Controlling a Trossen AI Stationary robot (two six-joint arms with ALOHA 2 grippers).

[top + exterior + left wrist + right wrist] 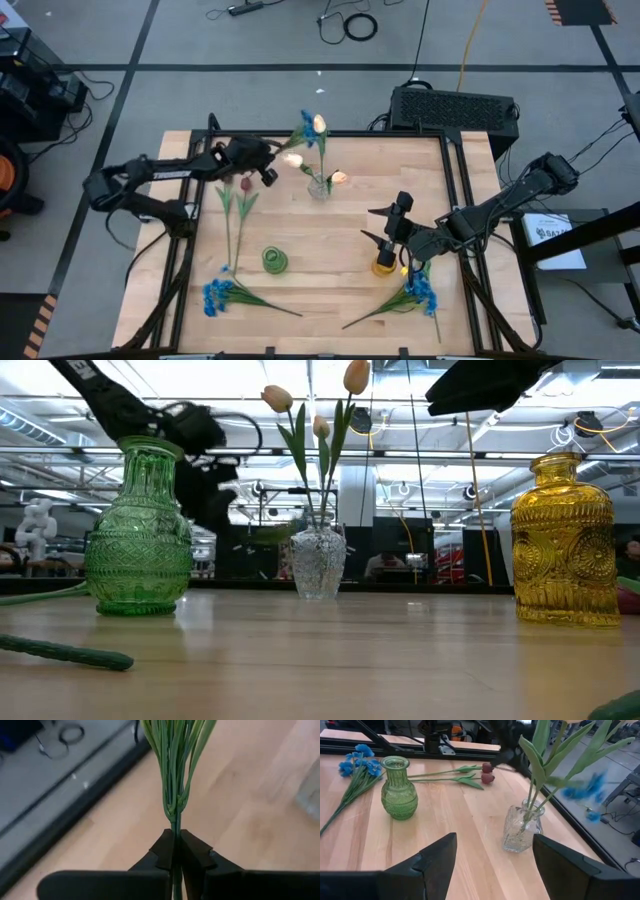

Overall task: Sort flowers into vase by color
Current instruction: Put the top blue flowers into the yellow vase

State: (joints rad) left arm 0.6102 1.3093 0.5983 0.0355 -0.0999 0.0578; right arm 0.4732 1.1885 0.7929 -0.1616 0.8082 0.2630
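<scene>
Lab floor with cables surrounds a pale wooden table (330, 290) framed by black rails. Progress is partial. Clear cut-glass vase (319, 186) at the far centre already holds cream-peach tulips on leafy stems (310, 420); that colour looks mostly done. Green ribbed glass vase (275, 260), near centre-left, looks empty in the low and right wrist views. Amber glass vase (564, 540), near right, sits just beside the right gripper; I can't tell if anything is in it. Left on the table: two dark red tulips on green stems (238, 200) lying at the left, one bunch of blue clustered blooms (218, 295) at the near-left corner, another blue bunch (418, 292) at the near right, close to the amber vase. Left gripper (175, 851) is up at the far left, jaws clamped tight on a thin green leafy stem (176, 780); the bloom is out of the wrist view, but the high view shows a blue flower (307, 128) raised just beside the clear vase, probably this one. Right gripper (495, 865) hangs near right by the amber vase, jaws wide, holding nothing. My read: roughly a third done, with red and blue unsorted and the carried stem needing a blue destination, not the tulip vase.
</scene>
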